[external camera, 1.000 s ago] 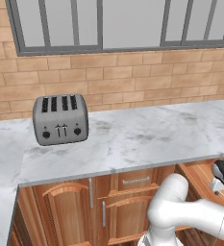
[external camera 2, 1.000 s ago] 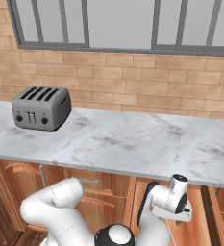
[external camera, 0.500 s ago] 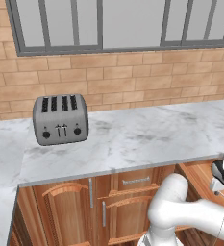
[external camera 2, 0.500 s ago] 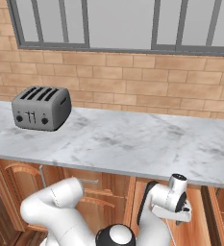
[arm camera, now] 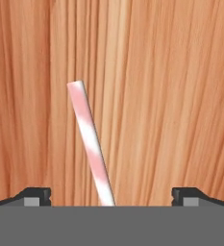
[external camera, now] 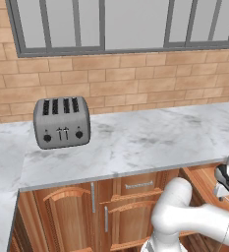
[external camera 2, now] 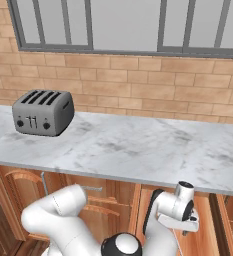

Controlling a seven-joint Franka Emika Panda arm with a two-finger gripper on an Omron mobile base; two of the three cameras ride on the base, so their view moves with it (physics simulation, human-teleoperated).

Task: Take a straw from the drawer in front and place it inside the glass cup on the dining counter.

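Note:
In the hand view, the pale pink-and-white straw (arm camera: 91, 144) lies flat on the wooden floor of the drawer (arm camera: 171, 96). It runs from the upper left down to the middle of the bottom edge. My gripper (arm camera: 111, 197) hangs over it, open, and the straw's lower end sits between the two dark fingertips (arm camera: 34, 196), touching neither. The white hand (external camera: 228, 179) reaches down below the worktop edge at the right of the left base view, and it appears low in the right base view as the hand (external camera 2: 180, 212). The glass cup and the dining counter are out of view.
A grey toaster (external camera: 62, 122) stands on the long marble worktop (external camera: 150, 142) against the brick wall. Below are brown cabinet doors with vertical handles (external camera: 93, 197) and a closed drawer front with a silver bar (external camera: 138, 186).

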